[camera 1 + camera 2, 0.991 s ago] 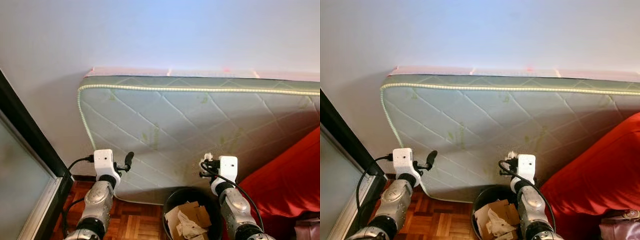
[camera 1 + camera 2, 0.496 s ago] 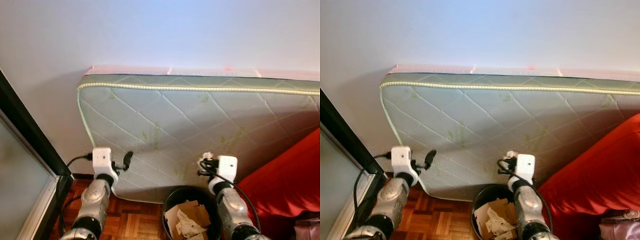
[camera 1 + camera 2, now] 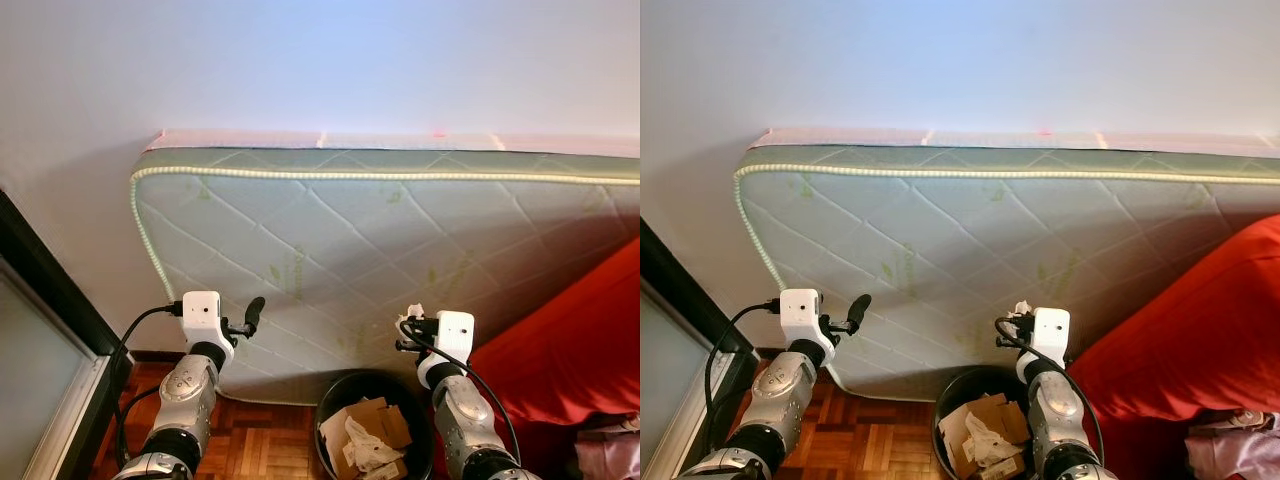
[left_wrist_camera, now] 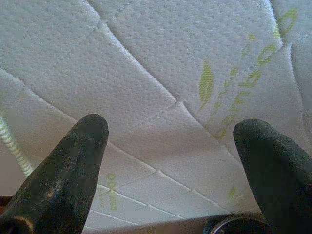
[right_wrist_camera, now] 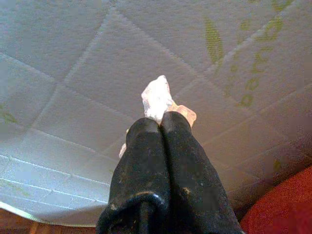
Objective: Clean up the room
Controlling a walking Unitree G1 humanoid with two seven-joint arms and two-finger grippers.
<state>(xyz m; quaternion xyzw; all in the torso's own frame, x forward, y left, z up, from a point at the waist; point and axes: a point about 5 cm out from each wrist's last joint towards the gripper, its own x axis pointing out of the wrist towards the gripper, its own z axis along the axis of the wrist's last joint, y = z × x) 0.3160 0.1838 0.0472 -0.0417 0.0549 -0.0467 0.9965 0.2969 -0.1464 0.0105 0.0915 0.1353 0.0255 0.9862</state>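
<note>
The right claw [image 5: 158, 127] is pinching a crumpled tissue [image 5: 157, 97] above the black bin [image 3: 345, 390], seemingly for dropping; the left claw [image 4: 170, 146] is hanging spread, idle.

Even soft daylight, head views sharp; wrist views grainy, slightly soft.

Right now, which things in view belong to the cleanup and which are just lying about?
In the job:
crumpled white paper scrap, pinched in the right gripper
round black waste bin holding cardboard and paper
left gripper, open

Lying about:
quilted white mattress leaning on the wall
red fabric
</note>
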